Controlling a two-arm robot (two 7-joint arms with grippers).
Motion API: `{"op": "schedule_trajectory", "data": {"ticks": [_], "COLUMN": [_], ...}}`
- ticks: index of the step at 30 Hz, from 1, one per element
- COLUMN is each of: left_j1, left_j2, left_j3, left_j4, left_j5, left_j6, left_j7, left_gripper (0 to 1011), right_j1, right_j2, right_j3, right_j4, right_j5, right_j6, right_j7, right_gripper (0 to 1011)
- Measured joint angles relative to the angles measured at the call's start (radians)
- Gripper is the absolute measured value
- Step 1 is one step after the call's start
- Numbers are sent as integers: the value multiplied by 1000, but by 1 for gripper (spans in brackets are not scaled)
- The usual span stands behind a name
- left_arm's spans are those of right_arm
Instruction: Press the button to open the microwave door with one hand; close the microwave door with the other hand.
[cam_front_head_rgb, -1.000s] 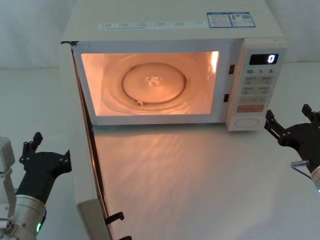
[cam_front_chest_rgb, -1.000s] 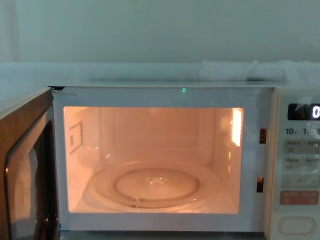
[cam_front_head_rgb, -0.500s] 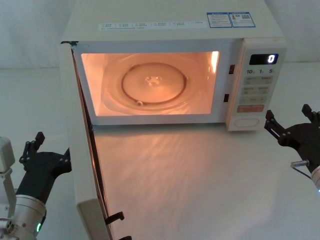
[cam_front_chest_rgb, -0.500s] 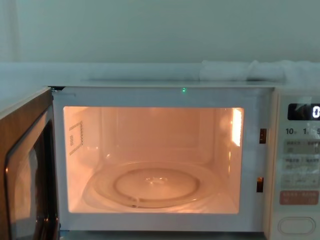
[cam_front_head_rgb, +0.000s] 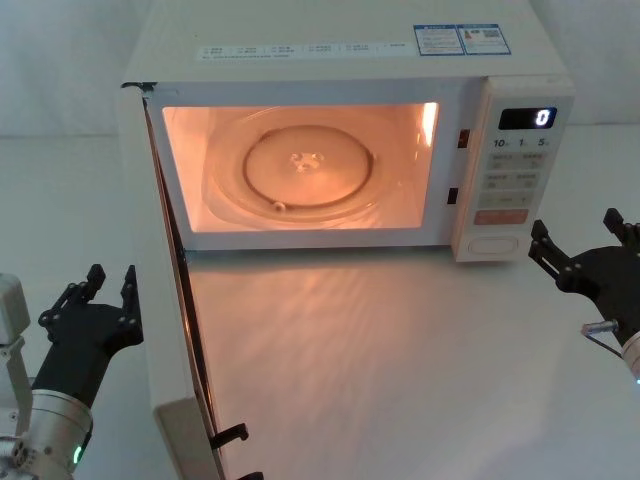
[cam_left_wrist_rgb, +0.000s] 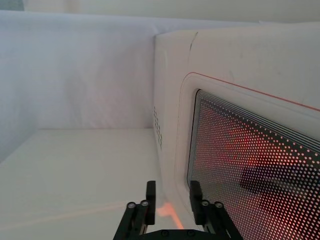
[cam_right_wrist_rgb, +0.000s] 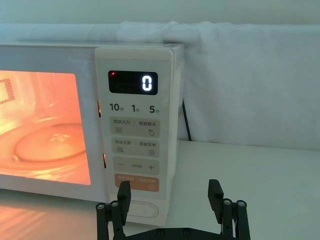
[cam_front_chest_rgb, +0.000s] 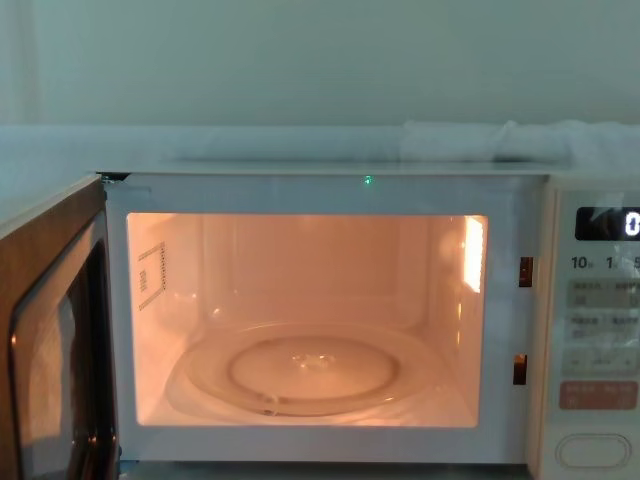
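The microwave stands on the white table with its cavity lit orange and the microwave door swung wide open toward me on its left hinge, as seen from my head camera; the glass turntable lies inside, and the display reads 0. In that view my left gripper sits just outside the open door's outer face, near its free edge, jaws apart, on a silver wrist with a green light. My right gripper waits just in front of the control panel, near but not touching the button, jaws spread wide. From my left wrist, the door's outer face looms close, its dotted window glowing red behind the thin red outline, with my left fingertips parted, one to each side of the door's edge. From my right wrist, the control panel faces me, the button low on it beneath the salmon-orange key, and my right fingertips stand well apart before it. From my chest, the lit cavity is seen head-on, the door's brownish inner face at left, the button at lower right.
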Motion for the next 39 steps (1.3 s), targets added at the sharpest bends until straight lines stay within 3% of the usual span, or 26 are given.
{"op": "schedule_trajectory", "data": {"ticks": [1, 15, 29, 39], "left_j1": [0, 0, 1, 13], "left_j2": [0, 0, 1, 2], "left_j3": [0, 0, -1, -43], "left_j4": [0, 0, -3, -57], "left_j5": [0, 0, 0, -5], "left_j6": [0, 0, 1, 22], "left_j7": [0, 0, -10, -56], "left_gripper": [388, 0, 0, 0], "right_j1": [0, 0, 0, 0], "right_j2": [0, 0, 0, 0], "right_j3": [0, 0, 0, 0], "right_j4": [0, 0, 0, 0], "right_j5": [0, 0, 0, 0], "right_j6": [0, 0, 0, 0], "right_j7": [0, 0, 0, 0], "right_gripper": [1000, 1000, 1000, 1000]}}
